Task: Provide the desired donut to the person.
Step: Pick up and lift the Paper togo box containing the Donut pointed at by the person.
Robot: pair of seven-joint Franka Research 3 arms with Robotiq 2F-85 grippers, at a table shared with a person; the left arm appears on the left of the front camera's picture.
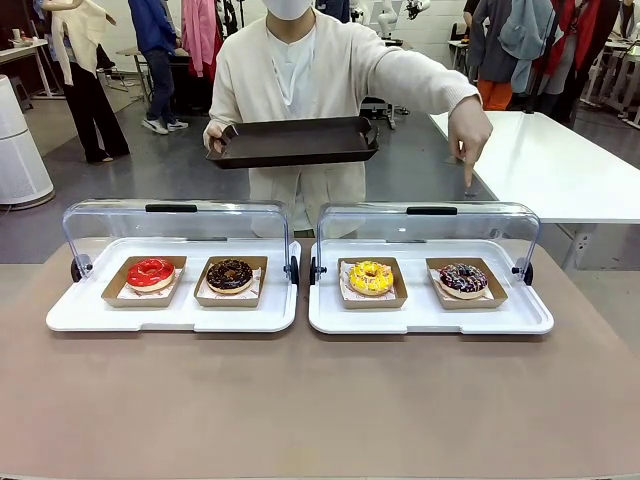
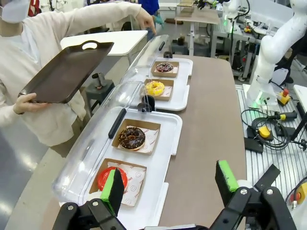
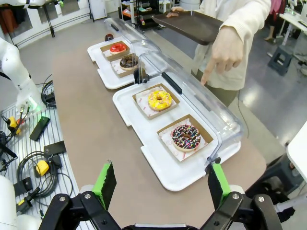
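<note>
Front view: the person [image 1: 300, 70] stands across the table [image 1: 320, 400] holding a dark tray [image 1: 295, 140] in one hand. The pointing hand [image 1: 468, 128] aims its index finger straight down over the sprinkled donut [image 1: 463, 278]. That one sits in a cardboard boat at the robot's-right end of the right white case [image 1: 430, 318], just beside the yellow donut [image 1: 371, 277]. The left white case [image 1: 170, 315] has the chocolate donut [image 1: 230, 275] and the red donut [image 1: 150, 272]. Both clear lids are rolled back on the person's side.

The right wrist view adds that the fingertip hangs just past the lid, not touching it. The wrist views are where the pincers turn up. The left gripper [image 2: 170, 181] hangs near the red-donut end, jaws spread wide, nothing between them. The right gripper [image 3: 160, 183] is wide open too, empty, over the table's near edge by the sprinkled donut.
</note>
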